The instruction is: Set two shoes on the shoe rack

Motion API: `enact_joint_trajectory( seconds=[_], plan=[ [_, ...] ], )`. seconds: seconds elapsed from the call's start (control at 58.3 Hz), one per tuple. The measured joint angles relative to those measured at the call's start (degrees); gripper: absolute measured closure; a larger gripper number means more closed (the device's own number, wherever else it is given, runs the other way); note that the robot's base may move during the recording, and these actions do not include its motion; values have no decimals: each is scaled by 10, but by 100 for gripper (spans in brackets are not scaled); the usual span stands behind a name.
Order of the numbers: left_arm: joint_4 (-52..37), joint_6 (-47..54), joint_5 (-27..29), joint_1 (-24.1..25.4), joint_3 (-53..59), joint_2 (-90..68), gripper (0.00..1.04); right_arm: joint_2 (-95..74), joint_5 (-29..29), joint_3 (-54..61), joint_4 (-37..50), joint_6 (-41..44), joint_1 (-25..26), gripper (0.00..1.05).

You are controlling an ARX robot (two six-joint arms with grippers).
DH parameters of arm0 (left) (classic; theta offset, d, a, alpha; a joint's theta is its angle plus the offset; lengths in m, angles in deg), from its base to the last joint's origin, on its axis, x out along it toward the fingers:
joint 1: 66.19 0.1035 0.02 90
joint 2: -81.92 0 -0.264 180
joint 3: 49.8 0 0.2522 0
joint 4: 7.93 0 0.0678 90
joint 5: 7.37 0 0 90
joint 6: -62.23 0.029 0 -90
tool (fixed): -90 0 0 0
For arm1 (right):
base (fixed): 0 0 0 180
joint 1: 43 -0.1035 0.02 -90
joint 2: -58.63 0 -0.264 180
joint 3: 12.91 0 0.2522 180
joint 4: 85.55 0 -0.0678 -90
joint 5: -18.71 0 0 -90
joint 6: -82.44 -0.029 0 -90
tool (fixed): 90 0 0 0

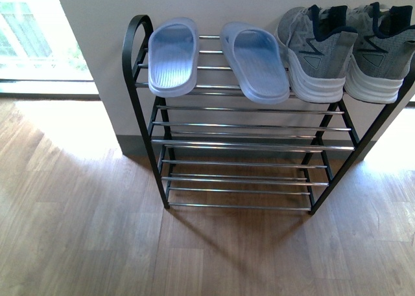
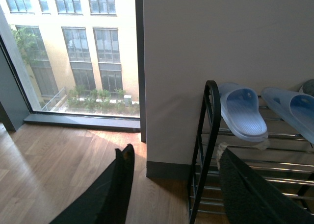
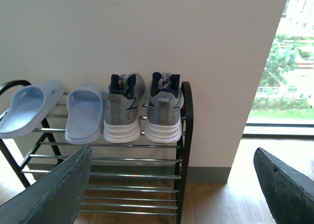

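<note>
While both shoes sit on the shoe rack's top tier, each gripper gapes empty.

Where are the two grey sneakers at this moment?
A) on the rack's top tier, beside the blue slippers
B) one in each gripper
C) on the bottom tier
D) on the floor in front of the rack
A: both sneakers sit on the top tier of the rack, next to the slippers; both grippers are open and hold nothing.
</note>
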Motion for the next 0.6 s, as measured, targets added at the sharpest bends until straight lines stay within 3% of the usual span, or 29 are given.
enact_joint_trajectory(
  seconds=[0.172,0.601],
  plan=[
    [0,0,0,0,0,0,8,0,0,0,0,0,0,9],
    [0,0,0,0,0,0,9,0,0,0,0,0,0,9]
  ],
)
